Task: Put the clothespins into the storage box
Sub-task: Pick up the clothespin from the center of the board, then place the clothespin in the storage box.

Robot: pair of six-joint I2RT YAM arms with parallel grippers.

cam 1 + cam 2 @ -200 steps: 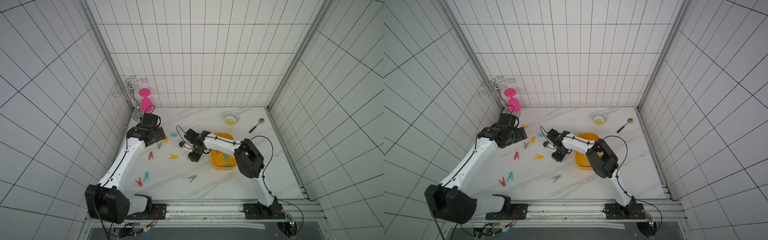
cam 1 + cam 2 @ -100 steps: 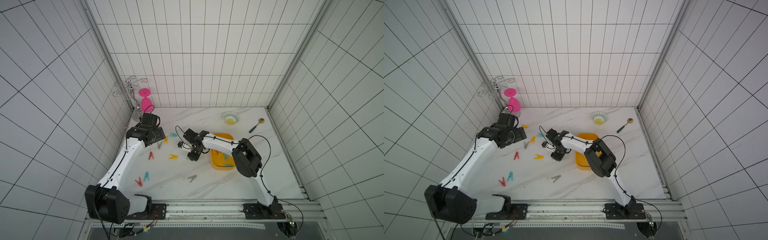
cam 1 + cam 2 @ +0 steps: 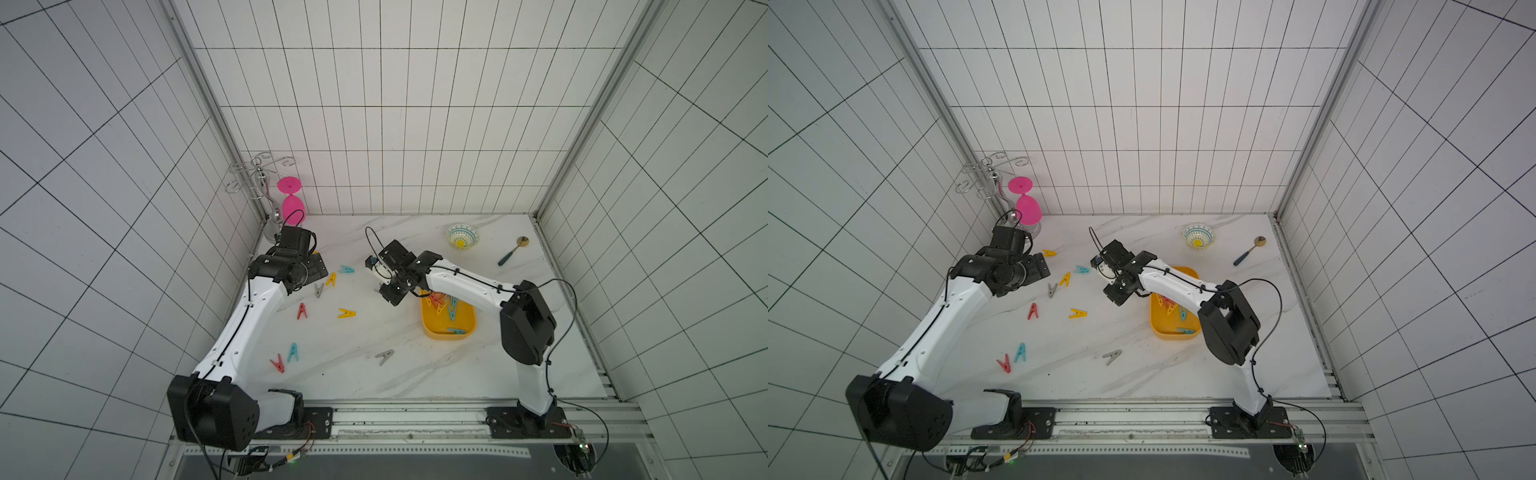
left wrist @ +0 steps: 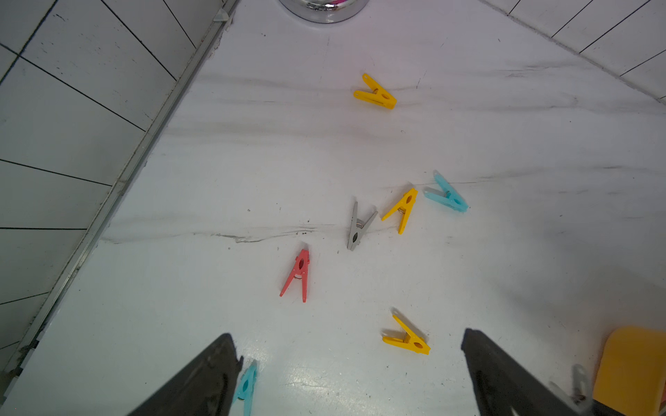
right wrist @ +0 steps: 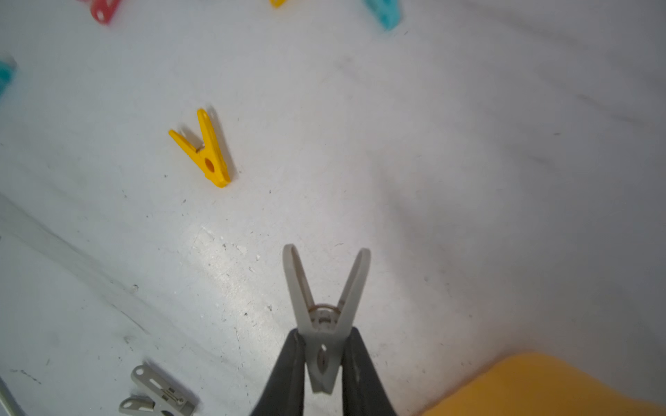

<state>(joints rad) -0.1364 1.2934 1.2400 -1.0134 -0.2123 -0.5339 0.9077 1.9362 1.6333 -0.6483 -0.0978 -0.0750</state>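
Now pinches a grey clothespin (image 5: 326, 313) in the right gripper (image 5: 324, 345), just narrowed from half-spread, beside the storage box (image 3: 436, 326) near the middle of the table (image 3: 415, 382). Holds left gripper (image 4: 347, 336) spread wide above loose clothespins (image 4: 297, 275) near the left edge. Leaves a short carry and drop.

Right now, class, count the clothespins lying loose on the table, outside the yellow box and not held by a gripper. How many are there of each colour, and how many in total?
Yellow clothespins: 3
Teal clothespins: 2
Red clothespins: 2
Grey clothespins: 2
Total: 9
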